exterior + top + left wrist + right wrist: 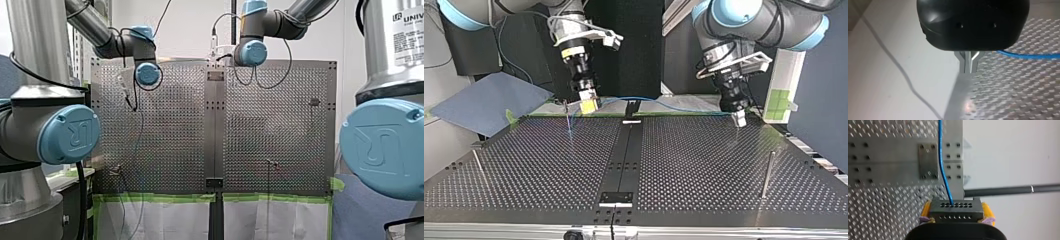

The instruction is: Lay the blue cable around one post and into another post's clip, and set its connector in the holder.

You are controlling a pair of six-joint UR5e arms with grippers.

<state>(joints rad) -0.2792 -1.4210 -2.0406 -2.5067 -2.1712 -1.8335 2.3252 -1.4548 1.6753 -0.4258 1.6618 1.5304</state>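
In the right wrist view my right gripper [956,213] is shut on the black connector block [956,210], held between its yellow pads. The blue cable [942,162] leaves the block and runs over the centre strip. In the top view my right gripper [589,105] hangs at the table's far edge, left of centre. From it the blue cable [674,106] stretches along that edge to my left gripper [739,119] on the right. In the left wrist view its metal fingers [965,65] stand together, and the blue cable [1030,56] runs in behind the gripper body at their base.
A tall post [767,174] stands near the top view's right and another post [479,167] near its left. A thin post [568,119] rises beside my right gripper. A black centre strip [624,160] carries a small plate [616,197]. A blue sheet [489,102] lies off the table.
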